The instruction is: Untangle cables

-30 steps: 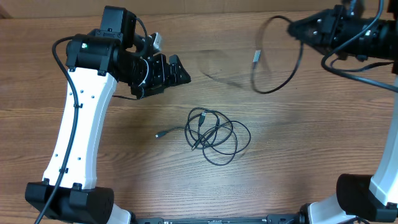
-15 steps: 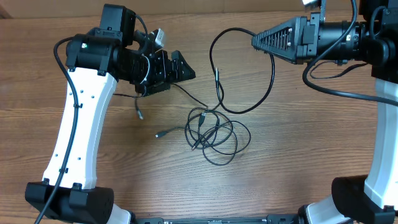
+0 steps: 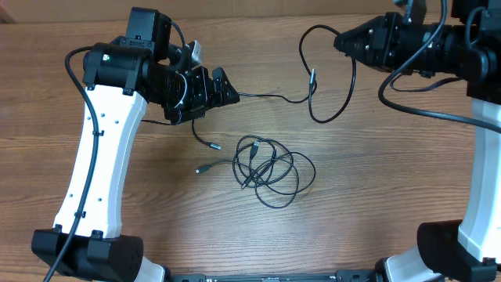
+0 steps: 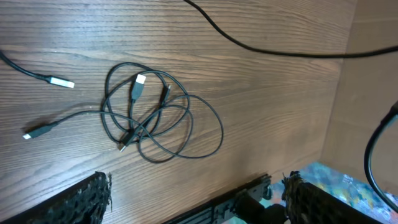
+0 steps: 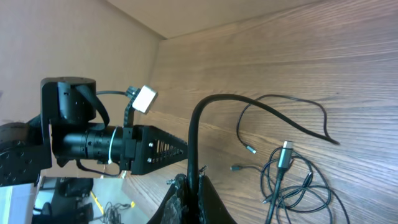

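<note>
The cables are thin black cords. Most lie as a loose coiled bundle (image 3: 270, 168) (image 4: 155, 118) (image 5: 298, 180) on the wooden table's middle, with a small plug (image 3: 200, 169) sticking out to its left. My right gripper (image 3: 338, 41) (image 5: 196, 186) is at the back right, above the table, shut on one separate cable (image 3: 329, 117) (image 5: 205, 106). That cable hangs in a loop with a plug end (image 3: 313, 77), and a strand (image 3: 270, 96) runs left toward my left gripper (image 3: 219, 88) (image 4: 196, 205). The left gripper is open and holds nothing, behind and left of the bundle.
A loose cable end with a plug (image 3: 218, 146) (image 4: 62, 82) lies on the table just left of the bundle. The table's front edge (image 4: 249, 186) shows in the left wrist view. Both white arm bases stand at the front corners.
My right gripper swung left and then back right with its cable. The hanging loop moved with it. The loose plug end on the table slid right, toward the bundle. The left arm barely moved.
</note>
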Controlling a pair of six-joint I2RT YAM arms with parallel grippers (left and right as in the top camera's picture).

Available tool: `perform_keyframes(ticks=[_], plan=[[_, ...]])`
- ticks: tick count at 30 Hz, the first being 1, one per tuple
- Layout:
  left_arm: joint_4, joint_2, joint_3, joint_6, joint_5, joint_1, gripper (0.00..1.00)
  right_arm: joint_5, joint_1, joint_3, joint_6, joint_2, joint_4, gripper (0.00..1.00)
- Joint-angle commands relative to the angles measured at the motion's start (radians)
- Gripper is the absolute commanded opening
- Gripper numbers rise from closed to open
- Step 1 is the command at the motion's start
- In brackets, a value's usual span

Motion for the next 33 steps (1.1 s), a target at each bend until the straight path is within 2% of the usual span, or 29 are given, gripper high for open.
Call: perform_keyframes(ticks=[1, 5, 7, 9, 12, 16, 19, 23, 27, 28, 30, 31, 32, 33], plan=[[0.010, -0.003, 0.014, -0.008, -0.023, 0.005, 0.92, -0.035, 0.037, 0.017, -0.005, 0.028, 0.013, 0.04], [0.011, -0.003, 0.014, -0.007, -0.023, 0.005, 0.92, -0.026, 0.062, 0.017, -0.011, 0.070, 0.048, 0.04], [0.009, -0.003, 0.014, -0.007, -0.023, 0.005, 0.91, 0.040, 0.056, 0.017, -0.003, 0.087, 0.081, 0.04], [0.003, -0.003, 0.014, -0.007, -0.023, 0.005, 0.91, 0.187, 0.032, 0.017, 0.004, 0.098, 0.114, 0.04], [-0.002, -0.003, 0.014, -0.004, -0.023, 0.005, 0.91, 0.488, -0.025, 0.017, 0.095, 0.102, 0.136, 0.04], [-0.002, -0.003, 0.014, -0.004, -0.045, 0.005, 0.92, 0.748, -0.162, 0.017, 0.112, 0.101, 0.157, 0.04], [-0.002, -0.003, 0.014, -0.004, -0.046, 0.005, 0.92, 0.858, -0.300, 0.017, 0.194, 0.101, 0.157, 0.04], [-0.002, -0.003, 0.014, -0.004, -0.046, 0.003, 0.92, 0.879, -0.487, 0.017, 0.239, 0.101, 0.172, 0.04], [-0.003, -0.003, 0.014, -0.004, -0.046, 0.002, 0.91, 0.875, -0.613, 0.017, 0.261, 0.101, 0.148, 0.04], [-0.002, -0.003, 0.014, -0.003, -0.046, 0.002, 0.92, 0.868, -0.629, 0.017, 0.261, 0.102, 0.138, 0.07], [-0.002, -0.003, 0.014, -0.004, -0.046, 0.002, 0.92, 0.833, -0.649, 0.017, 0.263, 0.103, 0.126, 0.23], [-0.002, -0.003, 0.014, -0.004, -0.046, 0.002, 0.92, 0.810, -0.653, 0.016, 0.263, 0.103, 0.122, 0.39], [-0.003, -0.003, 0.014, -0.004, -0.045, 0.002, 0.92, 0.792, -0.653, 0.012, 0.262, 0.103, 0.121, 0.61], [-0.004, -0.003, 0.014, -0.003, -0.045, 0.002, 0.92, 0.772, -0.652, 0.006, 0.261, 0.103, 0.121, 0.74]])
